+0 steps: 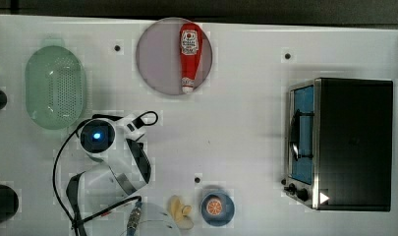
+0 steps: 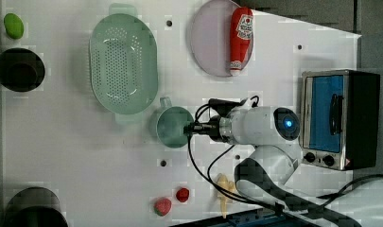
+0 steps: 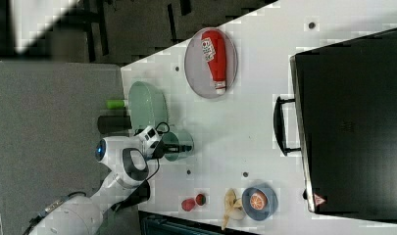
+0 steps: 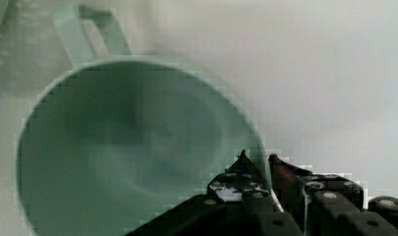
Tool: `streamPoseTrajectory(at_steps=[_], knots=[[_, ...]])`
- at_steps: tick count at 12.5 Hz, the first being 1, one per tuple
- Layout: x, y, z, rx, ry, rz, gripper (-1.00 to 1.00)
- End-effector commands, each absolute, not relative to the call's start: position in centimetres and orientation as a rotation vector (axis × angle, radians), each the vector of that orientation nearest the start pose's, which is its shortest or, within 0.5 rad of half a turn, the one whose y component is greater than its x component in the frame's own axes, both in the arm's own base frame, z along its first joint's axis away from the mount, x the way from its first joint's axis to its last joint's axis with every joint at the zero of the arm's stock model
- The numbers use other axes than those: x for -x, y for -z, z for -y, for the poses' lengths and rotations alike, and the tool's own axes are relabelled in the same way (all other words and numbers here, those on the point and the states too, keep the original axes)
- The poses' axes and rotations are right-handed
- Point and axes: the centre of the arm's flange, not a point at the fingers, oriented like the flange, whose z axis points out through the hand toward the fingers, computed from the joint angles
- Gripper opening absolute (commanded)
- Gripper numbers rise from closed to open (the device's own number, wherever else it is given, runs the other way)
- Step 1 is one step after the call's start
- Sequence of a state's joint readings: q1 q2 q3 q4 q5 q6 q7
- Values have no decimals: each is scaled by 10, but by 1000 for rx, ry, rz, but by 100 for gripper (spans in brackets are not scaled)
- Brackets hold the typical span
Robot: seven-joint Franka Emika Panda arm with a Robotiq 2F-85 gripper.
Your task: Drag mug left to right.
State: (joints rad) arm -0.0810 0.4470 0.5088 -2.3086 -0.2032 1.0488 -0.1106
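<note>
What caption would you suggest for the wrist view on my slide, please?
Gripper pinching the rim of the pale green mug, one finger inside and one outside, handle on the far side.

Mug (image 4: 132, 147) rim partly behind the hand (image 4: 263, 172), base cut off

This is a robot lab staged as a mock kitchen: a white table (image 1: 245, 128) with bolt holes carries a toaster oven (image 1: 341, 142), a colander (image 1: 54, 86), a ketchup bottle (image 1: 190, 54) on a plate (image 1: 157, 59) and toy fruit, beside a cabled robot arm (image 2: 260, 125).
</note>
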Motion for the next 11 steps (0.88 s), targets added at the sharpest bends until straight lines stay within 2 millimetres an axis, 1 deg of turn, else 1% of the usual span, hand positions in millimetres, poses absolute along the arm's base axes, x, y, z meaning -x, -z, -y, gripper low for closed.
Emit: streamPoseTrajectory(at_steps=[1,5,9,11], knots=[[-478,-180,-195,3069,-137,-187,-65],[-482,-183,-159,3087,-123,-130,-65],[-485,-184,-116,3108,-121,-245,-65],[-485,-181,-100,3114,-129,-260,-65]])
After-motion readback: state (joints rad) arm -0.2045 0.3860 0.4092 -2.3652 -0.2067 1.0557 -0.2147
